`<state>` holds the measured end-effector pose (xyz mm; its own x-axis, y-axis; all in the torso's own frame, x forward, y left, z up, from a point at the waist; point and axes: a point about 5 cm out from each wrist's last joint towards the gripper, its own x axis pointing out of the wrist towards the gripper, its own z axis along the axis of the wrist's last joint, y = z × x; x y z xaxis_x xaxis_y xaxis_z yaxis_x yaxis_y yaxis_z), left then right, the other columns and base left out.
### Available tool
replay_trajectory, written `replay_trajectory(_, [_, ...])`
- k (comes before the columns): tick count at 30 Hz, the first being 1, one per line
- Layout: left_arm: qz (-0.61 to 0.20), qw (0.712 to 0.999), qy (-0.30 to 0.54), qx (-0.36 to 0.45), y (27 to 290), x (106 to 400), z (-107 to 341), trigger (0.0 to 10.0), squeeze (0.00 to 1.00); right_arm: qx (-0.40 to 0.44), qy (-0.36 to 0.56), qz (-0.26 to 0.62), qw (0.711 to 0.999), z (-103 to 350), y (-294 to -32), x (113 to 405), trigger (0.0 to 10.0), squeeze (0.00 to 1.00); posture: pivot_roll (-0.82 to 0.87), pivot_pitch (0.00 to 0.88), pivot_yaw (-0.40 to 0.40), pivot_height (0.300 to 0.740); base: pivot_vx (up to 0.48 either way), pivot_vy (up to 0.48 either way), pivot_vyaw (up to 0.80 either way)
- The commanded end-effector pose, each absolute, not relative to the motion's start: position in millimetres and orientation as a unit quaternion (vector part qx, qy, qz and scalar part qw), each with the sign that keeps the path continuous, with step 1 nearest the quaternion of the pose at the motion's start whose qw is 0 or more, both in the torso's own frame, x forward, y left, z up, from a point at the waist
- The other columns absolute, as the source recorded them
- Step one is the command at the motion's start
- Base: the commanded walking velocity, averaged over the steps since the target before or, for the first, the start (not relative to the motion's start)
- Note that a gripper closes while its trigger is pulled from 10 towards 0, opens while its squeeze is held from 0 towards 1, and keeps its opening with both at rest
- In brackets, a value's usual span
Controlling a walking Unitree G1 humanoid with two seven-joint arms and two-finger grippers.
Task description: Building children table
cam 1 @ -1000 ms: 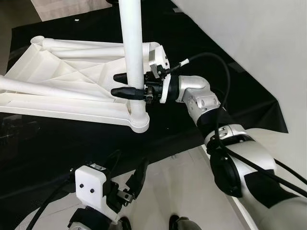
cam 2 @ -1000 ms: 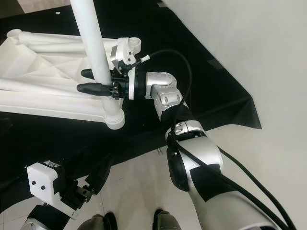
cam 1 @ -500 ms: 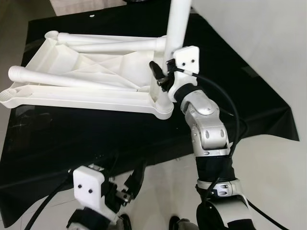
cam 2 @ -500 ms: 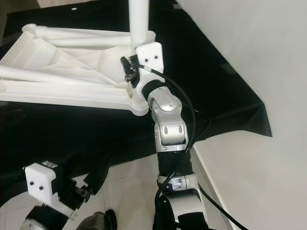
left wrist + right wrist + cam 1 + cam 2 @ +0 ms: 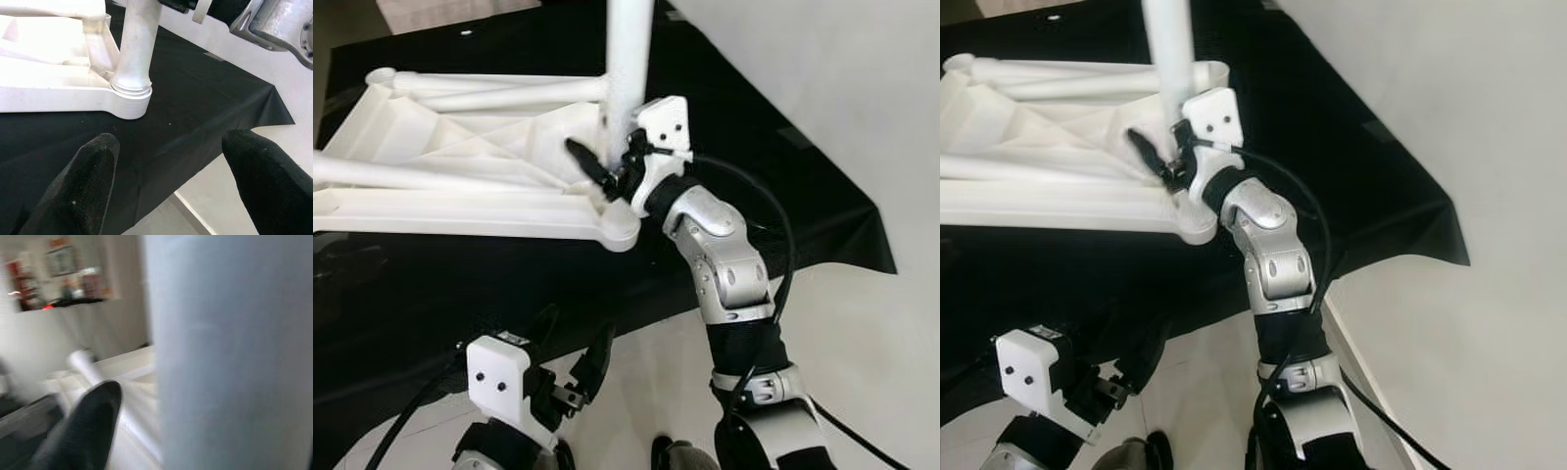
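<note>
Moving at the upright table leg at the near corner of the upturned white tabletop on the black cloth, the right gripper was open. The left gripper hovered open; its wrist view showed the leg's base collar. No writing was legible.

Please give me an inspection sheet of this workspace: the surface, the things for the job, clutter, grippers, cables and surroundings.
Surface: black cloth spread on a table top above a pale tiled floor.
Job's things: white table top lying upside down on the cloth; one table leg standing upright in its near corner socket; two more legs lying across the underside.
Clutter: nothing seen.
Grippers: right gripper at the upright leg, low on it, jaws open; left gripper low over the cloth edge, jaws open, holding nothing.
Cables: black cable looping along the right arm; more cables by the left wrist.
Surroundings: white wall on the right.
</note>
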<state>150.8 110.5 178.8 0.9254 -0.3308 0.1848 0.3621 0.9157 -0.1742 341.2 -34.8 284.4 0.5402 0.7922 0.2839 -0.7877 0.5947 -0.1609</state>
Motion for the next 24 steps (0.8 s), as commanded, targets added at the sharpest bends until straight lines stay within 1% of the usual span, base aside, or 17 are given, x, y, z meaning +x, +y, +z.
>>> replay_trajectory(1, [-0.174, 0.977, -0.064, -0.105, 110.1, 149.9, 173.8, 10.0, 0.0, 0.001, -0.168, 0.485, 0.858, 284.5, -24.9, 337.6, 10.0, 1.0, 0.06, 0.242, -0.04, 0.74, 0.0, 0.0, 0.0])
replay_trajectory(2, [-0.175, 0.977, -0.064, -0.106, 109.9, 150.1, 173.7, 10.0, 0.0, -0.022, -0.171, 0.532, 0.829, 283.9, -27.7, 341.1, 10.0, 1.0, 0.06, 0.238, -0.04, 0.74, 0.0, 0.0, 0.0])
replay_trajectory(3, [-0.175, 0.977, -0.064, -0.106, 109.9, 150.1, 173.7, 10.0, 0.0, -0.022, -0.171, 0.532, 0.829, 283.9, -27.7, 341.1, 10.0, 1.0, 0.06, 0.238, -0.04, 0.74, 0.0, 0.0, 0.0])
replay_trajectory(4, [-0.175, 0.977, -0.064, -0.106, 109.6, 150.3, 173.7, 10.0, 0.0, -0.052, -0.167, 0.559, 0.81, 282.2, -31.4, 347.4, 10.0, 0.8, 0.07, 0.234, -0.041, 0.74, 0.0, 0.0, 0.0])
replay_trajectory(5, [-0.176, 0.977, -0.064, -0.106, 109.3, 150.5, 173.7, 10.0, 0.0, -0.072, -0.156, 0.583, 0.794, 280.5, -35.2, 353.9, 10.0, 0.0, 0.07, 0.234, -0.041, 0.74, 0.0, 0.0, 0.0])
replay_trajectory(6, [-0.176, 0.977, -0.064, -0.106, 109.2, 150.7, 173.7, 10.0, 0.0, -0.083, -0.147, 0.598, 0.783, 279.5, -38.1, 357.8, 10.0, 0.0, 0.07, 0.234, -0.041, 0.74, 0.0, 0.0, 0.0])
replay_trajectory(8, [-0.176, 0.977, -0.065, -0.105, 109.2, 150.6, 173.8, 10.0, 0.0, -0.08, -0.128, 0.611, 0.777, 279.0, -40.3, 365.2, 10.0, 0.0, 0.07, 0.231, -0.041, 0.74, 0.0, 0.0, 0.0])
replay_trajectory(11, [-0.176, 0.977, -0.064, -0.104, 109.4, 150.3, 173.6, 10.0, 0.0, -0.078, -0.121, 0.617, 0.774, 279.0, -40.8, 367.9, 10.0, 0.0, 0.08, 0.227, -0.041, 0.74, 0.0, 0.0, 0.0])
replay_trajectory(12, [-0.176, 0.977, -0.064, -0.104, 109.6, 150.2, 173.6, 10.0, 0.0, -0.074, -0.114, 0.624, 0.77, 279.0, -40.9, 369.6, 10.0, 0.0, 0.08, 0.227, -0.041, 0.74, 0.0, 0.0, 0.0])
replay_trajectory(13, [-0.175, 0.977, -0.064, -0.103, 109.8, 149.8, 173.6, 10.0, 0.0, -0.074, -0.107, 0.638, 0.759, 278.5, -40.4, 370.1, 10.0, 0.0, 0.09, 0.228, -0.04, 0.74, 0.0, 0.0, 0.0])
replay_trajectory(14, [-0.175, 0.977, -0.064, -0.103, 109.8, 149.8, 173.6, 10.0, 0.0, -0.074, -0.107, 0.638, 0.759, 278.5, -40.4, 370.1, 10.0, 0.0, 0.09, 0.228, -0.04, 0.74, 0.0, 0.0, 0.0])
replay_trajectory(15, [-0.175, 0.977, -0.063, -0.102, 110.0, 149.3, 173.6, 10.0, 0.0, -0.079, -0.099, 0.66, 0.741, 277.6, -39.2, 368.8, 10.0, 0.0, 0.09, 0.228, -0.039, 0.74, 0.0, 0.0, 0.0])
replay_trajectory(17, [-0.175, 0.977, -0.063, -0.101, 110.3, 148.6, 173.9, 10.0, 0.0, -0.08, -0.091, 0.68, 0.723, 278.2, -36.5, 368.3, 10.0, 0.0, 0.09, 0.229, -0.039, 0.74, 0.0, 0.0, 0.0])
replay_trajectory(19, [-0.175, 0.977, -0.063, -0.101, 110.3, 148.6, 173.9, 10.0, 0.0, -0.08, -0.091, 0.68, 0.723, 278.2, -36.5, 368.3, 10.0, 0.0, 0.09, 0.229, -0.039, 0.74, 0.0, 0.0, 0.0])
replay_trajectory(22, [-0.173, 0.978, -0.063, -0.099, 110.9, 148.0, 174.3, 10.0, 0.0, -0.076, -0.09, 0.698, 0.706, 280.4, -32.5, 369.4, 10.0, 0.0, 0.1, 0.231, -0.038, 0.74, 0.0, 0.0, 0.0])
replay_trajectory(23, [-0.173, 0.978, -0.063, -0.099, 110.9, 148.0, 174.3, 10.0, 0.0, -0.076, -0.09, 0.698, 0.706, 280.4, -32.5, 369.4, 10.0, 0.0, 0.1, 0.231, -0.038, 0.74, 0.0, 0.0, 0.0])
replay_trajectory(24, [-0.172, 0.978, -0.062, -0.099, 111.2, 147.7, 174.6, 10.0, 0.0, -0.077, -0.089, 0.701, 0.704, 280.7, -31.2, 369.6, 5.0, 0.0, 0.12, 0.236, -0.032, 0.74, 0.0, 0.0, 0.0])
